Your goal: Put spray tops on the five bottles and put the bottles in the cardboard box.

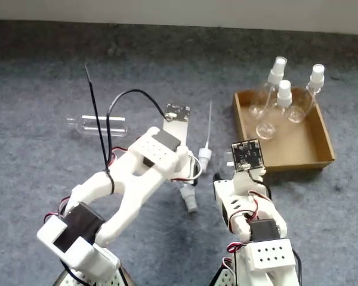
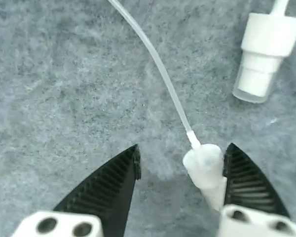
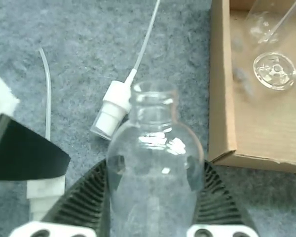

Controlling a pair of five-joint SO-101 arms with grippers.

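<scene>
Grey carpet [image 1: 42, 89] as surface; pale wall [image 1: 227, 12] behind.

Taking the way its fingers point as 12 o'clock, the left gripper [image 2: 183, 148] hangs over the grey mat [image 2: 54, 89] with its 2 black ribbed fingers [image 2: 108, 185] spread wide apart. 1 white spray top [image 2: 204, 165] sits against the inner face of the 3 o'clock finger, clear of the other finger, and its thin dip tube [image 2: 158, 64] runs off over the mat toward 11 o'clock. A 2nd spray top [image 2: 264, 54] lies on the mat apart from the gripper at about 1 o'clock, its clear-capped nozzle end turned toward the gripper.
</scene>
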